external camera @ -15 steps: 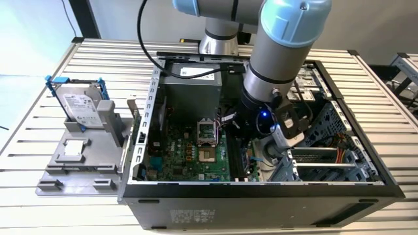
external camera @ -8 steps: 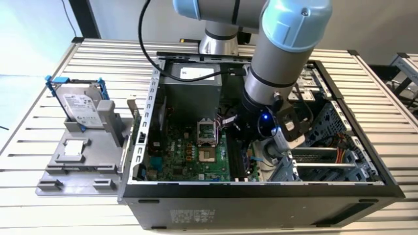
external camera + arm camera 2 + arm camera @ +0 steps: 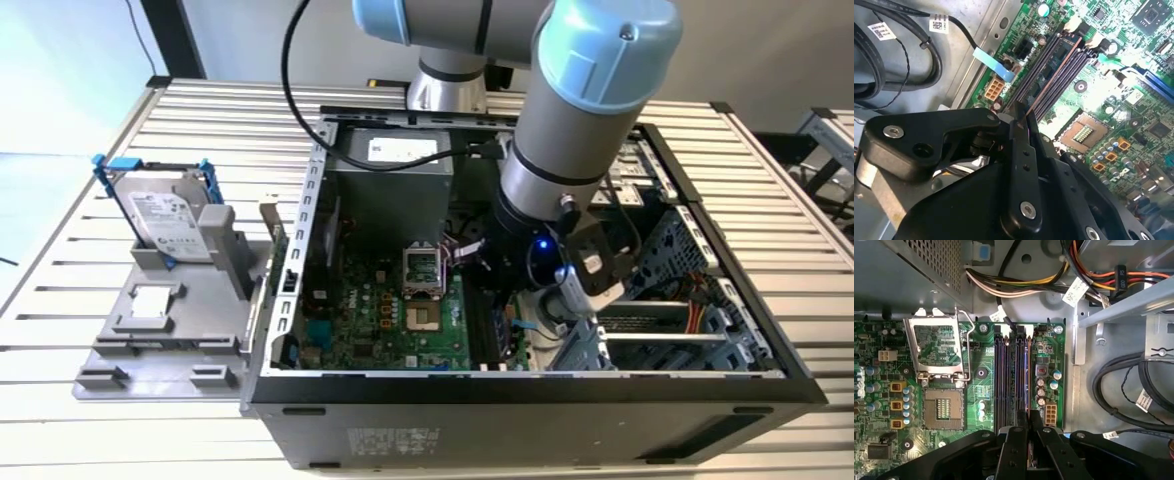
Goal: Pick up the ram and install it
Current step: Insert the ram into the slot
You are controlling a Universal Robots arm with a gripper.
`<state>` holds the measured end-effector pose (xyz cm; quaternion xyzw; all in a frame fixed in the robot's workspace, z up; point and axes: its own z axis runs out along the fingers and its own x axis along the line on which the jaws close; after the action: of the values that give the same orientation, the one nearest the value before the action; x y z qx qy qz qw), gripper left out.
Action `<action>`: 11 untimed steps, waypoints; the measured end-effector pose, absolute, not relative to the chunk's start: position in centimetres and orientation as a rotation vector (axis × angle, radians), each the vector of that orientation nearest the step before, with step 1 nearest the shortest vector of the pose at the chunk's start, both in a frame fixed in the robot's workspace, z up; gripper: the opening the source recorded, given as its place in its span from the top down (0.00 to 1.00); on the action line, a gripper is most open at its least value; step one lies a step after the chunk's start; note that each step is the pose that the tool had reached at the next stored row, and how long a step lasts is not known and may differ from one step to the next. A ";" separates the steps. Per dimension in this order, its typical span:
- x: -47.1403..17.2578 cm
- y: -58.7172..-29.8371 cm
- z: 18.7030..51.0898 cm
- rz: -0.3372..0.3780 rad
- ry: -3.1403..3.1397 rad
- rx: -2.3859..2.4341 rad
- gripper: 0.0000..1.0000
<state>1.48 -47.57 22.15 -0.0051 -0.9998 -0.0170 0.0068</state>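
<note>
The ram, edge-on, is clamped between the closed fingers of the gripper, over the black memory slots inside the computer case, centre of the exterior view.

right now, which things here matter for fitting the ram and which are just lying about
Job: ram, gripper shut on it, slots.
Lying about: hard drive, square chip, black cables, CPU socket.

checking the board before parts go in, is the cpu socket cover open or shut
Open. In the first wrist view the metal cover frame is flipped back beside the cpu socket, whose contact grid lies bare.
</note>
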 end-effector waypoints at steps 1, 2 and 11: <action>1.5 -47.6 22.1 -0.054 -3.128 -0.016 1.00; 1.5 -47.6 22.1 -0.055 -3.127 -0.016 1.00; 1.5 -47.5 21.8 -0.059 -3.127 -0.016 1.00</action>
<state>1.54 -47.47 21.83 -0.0051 -0.9998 -0.0190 0.0068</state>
